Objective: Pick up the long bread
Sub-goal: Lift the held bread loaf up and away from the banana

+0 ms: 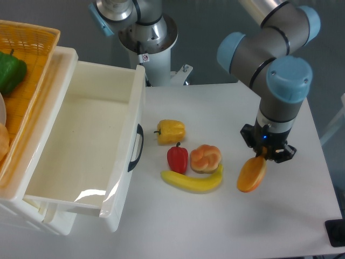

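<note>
White worktop (280, 216) across the lower right of the frame, open white drawer (81, 145) at left. Grey and blue arm (269, 54) bent down from the upper right, wrist vertical. Tool (265, 155) at right of centre, clamped on the long bread (251, 174), lifted off the worktop, hanging tilted. Banana (193, 182), knotted bun (205, 157), red pepper (177, 157), yellow pepper (171, 131) grouped centre frame.
</note>
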